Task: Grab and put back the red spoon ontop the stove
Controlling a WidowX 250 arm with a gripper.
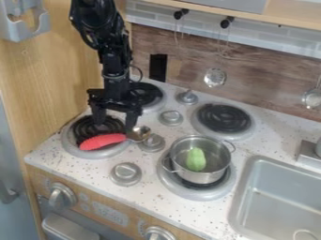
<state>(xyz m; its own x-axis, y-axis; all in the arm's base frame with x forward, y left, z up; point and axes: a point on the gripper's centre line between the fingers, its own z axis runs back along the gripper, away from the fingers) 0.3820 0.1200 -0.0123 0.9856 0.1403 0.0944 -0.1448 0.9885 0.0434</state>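
Gripper (115, 120): wide, above the burner (70, 144)
Red spoon (103, 141): handle over burner, head past its rim
Pot (198, 176): near the sink's (239, 194) edge, apart from spoon

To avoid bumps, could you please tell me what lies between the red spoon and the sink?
The camera view shows a silver knob near the spoon, then a metal pot on a burner, a green item inside.

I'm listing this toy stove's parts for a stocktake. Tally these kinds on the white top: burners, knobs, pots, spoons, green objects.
Burners: 4
Knobs: 4
Pot: 1
Red-handled spoon: 1
Green object, inside the pot: 1
Total: 11
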